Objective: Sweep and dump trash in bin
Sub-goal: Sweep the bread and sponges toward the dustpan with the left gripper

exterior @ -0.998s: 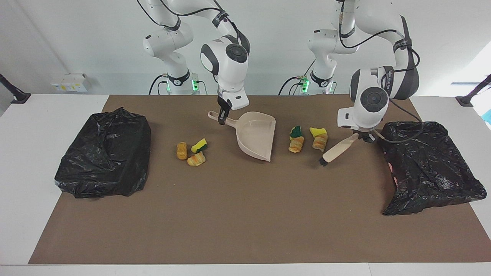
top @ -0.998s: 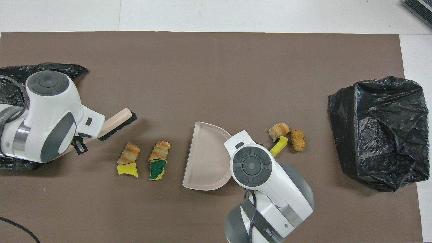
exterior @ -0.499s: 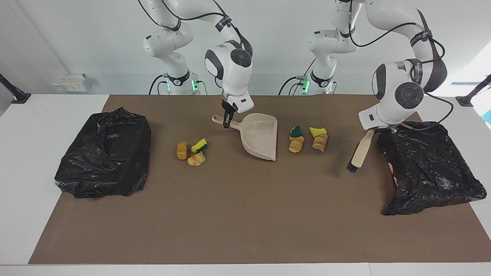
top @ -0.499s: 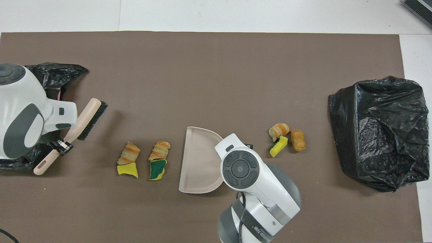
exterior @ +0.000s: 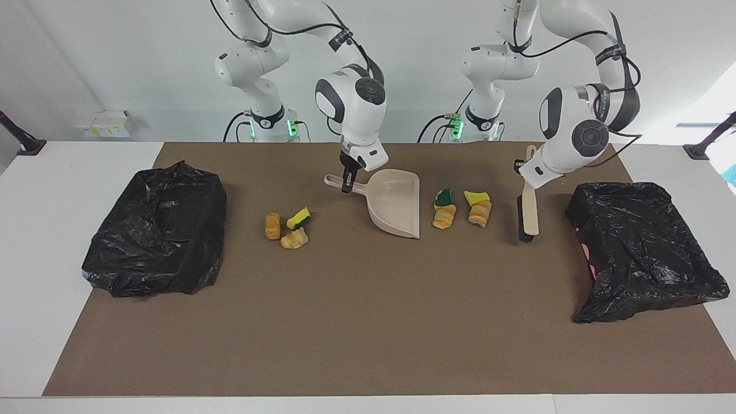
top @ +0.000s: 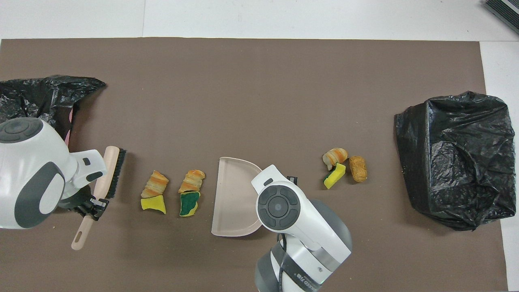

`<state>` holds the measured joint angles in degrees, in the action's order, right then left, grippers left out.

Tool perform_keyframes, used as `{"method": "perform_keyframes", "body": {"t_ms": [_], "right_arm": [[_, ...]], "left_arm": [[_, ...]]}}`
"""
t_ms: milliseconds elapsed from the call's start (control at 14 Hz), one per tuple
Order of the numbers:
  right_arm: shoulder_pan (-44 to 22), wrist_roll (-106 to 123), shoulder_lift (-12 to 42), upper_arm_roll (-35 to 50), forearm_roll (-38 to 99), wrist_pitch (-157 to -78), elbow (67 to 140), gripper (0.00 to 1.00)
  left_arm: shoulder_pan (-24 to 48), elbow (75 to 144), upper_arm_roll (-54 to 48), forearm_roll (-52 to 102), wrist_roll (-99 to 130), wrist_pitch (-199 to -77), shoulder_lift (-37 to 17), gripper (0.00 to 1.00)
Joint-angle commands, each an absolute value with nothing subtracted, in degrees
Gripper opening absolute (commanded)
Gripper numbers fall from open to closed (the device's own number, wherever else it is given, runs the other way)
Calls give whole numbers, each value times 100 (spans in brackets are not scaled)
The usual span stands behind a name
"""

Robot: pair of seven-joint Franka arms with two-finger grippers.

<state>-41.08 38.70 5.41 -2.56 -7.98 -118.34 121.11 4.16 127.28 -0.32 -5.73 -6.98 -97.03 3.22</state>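
Brown mat [exterior: 345, 322] bears yellow-green sponge and striped bread trash [exterior: 462, 208]; left end effector [exterior: 528, 164] clamps brush [exterior: 529, 213], right end effector [exterior: 347, 185] dustpan [exterior: 397, 202].

dustpan [top: 233, 198] handle: hidden under right arm, overhead | bin bag [top: 38, 95]: cut by edge, part under left arm

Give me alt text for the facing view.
The right gripper holds a beige dustpan by its handle, and the left gripper holds a brush; four trash pieces lie between them.
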Motion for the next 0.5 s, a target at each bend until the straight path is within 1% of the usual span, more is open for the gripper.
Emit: {"method": "perform_keyframes", "body": {"t_ms": [0,285,428], "right_arm": [[-4087,3990,545,-255,-888,-11944,12129,0],[-4087,3981,545,-255,-888,-11936,12129,0],[-4087,3973,545,-255,-888,-11936,12129,0]], "left_arm": [[535,13674,-26,-466,-47,-10300,1018,0],[1307,13842,-18,-221,992,-10257,1125,0],[1458,13922,-18,-141,1186,-10274,1064,0]]}}
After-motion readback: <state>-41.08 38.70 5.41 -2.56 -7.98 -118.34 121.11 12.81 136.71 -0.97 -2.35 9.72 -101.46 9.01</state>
